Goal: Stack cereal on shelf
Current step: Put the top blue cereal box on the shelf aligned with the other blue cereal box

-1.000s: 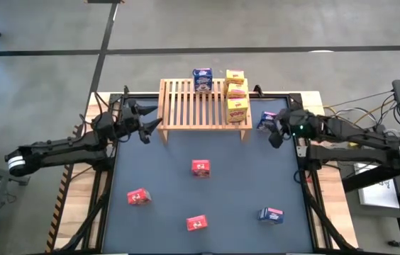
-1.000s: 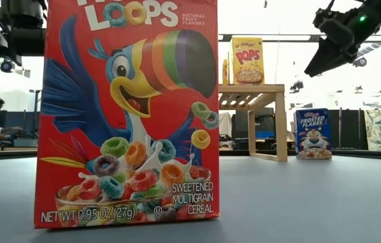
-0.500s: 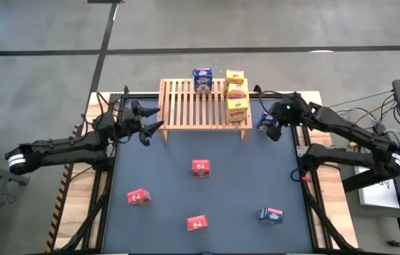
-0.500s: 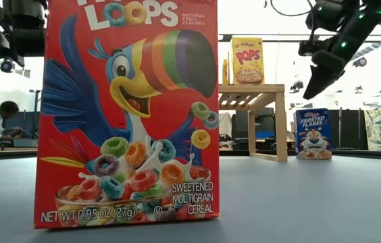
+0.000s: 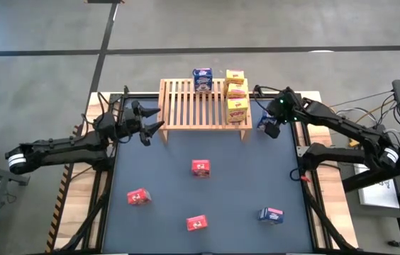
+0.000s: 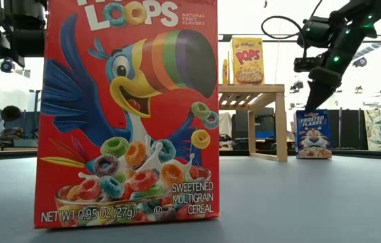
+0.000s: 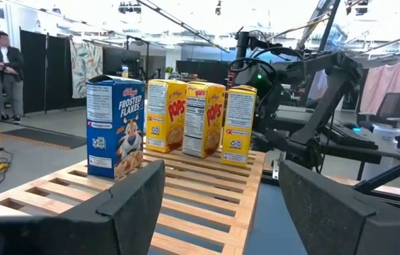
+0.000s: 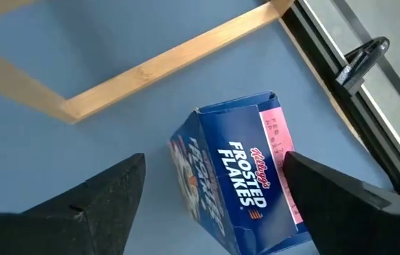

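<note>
The wooden slatted shelf (image 5: 203, 103) stands at the mat's far edge. On it stand one blue cereal box (image 5: 202, 79) and three yellow ones (image 5: 237, 92). Another blue box (image 5: 264, 120) stands upright on the mat just right of the shelf. My right gripper (image 5: 274, 128) hangs open over it, pointing down, with a finger on each side of its top (image 8: 239, 180) and touching nothing. In the low view it (image 6: 317, 91) is above the box (image 6: 312, 133). My left gripper (image 5: 148, 126) waits open at the shelf's left end. Three red boxes (image 5: 201, 168) and a blue one (image 5: 271, 214) stand on the mat.
A red box (image 6: 128, 111) fills the low view's foreground. The shelf's right leg (image 6: 282, 125) stands close beside the blue box. The table frame's rail (image 8: 342, 85) runs just behind that box. A person (image 7: 5, 60) sits in the room beyond.
My right gripper has swung toward the table's far edge and the shelf's right end, tipped from slanting to pointing down, and come lower over the blue box beside the shelf. No box has moved.
</note>
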### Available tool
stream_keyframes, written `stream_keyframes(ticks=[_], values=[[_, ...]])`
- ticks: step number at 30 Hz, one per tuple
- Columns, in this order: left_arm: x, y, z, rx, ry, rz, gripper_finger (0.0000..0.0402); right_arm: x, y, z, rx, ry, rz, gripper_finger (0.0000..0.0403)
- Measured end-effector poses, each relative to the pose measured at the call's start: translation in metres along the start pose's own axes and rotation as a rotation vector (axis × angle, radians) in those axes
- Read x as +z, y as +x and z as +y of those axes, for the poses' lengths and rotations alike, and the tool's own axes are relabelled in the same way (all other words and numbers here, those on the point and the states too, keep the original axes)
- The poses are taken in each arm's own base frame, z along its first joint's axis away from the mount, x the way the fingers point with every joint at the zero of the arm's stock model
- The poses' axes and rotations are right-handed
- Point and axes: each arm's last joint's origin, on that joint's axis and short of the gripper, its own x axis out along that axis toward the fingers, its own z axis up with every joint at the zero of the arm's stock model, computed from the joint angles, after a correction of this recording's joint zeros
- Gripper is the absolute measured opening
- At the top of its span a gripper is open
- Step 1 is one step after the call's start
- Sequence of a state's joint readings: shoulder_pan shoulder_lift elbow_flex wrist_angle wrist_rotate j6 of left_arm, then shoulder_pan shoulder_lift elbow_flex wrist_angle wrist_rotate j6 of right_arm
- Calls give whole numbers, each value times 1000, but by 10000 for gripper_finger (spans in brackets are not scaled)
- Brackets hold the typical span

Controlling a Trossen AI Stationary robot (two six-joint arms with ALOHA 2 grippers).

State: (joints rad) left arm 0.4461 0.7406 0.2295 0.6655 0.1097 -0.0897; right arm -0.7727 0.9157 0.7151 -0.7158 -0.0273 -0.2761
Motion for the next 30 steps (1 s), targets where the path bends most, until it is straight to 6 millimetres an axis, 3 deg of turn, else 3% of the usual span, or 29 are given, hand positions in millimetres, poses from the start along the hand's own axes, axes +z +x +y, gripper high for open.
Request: stream_keyframes(ticks=[10, 15, 22, 30], values=[[0, 0, 0, 0, -1, 0, 261, -2, -3, 0, 6, 13, -5, 244], [0, 0, 0, 0, -1, 2, 261, -4, -14, 1, -3, 14, -47, 232], [0, 0, 0, -2, 0, 2, 261, -6, -30, 2, -40, -9, -125, 265], [-1, 0, 0, -5, -2, 8, 261, -3, -11, 0, -14, -31, -36, 326]])
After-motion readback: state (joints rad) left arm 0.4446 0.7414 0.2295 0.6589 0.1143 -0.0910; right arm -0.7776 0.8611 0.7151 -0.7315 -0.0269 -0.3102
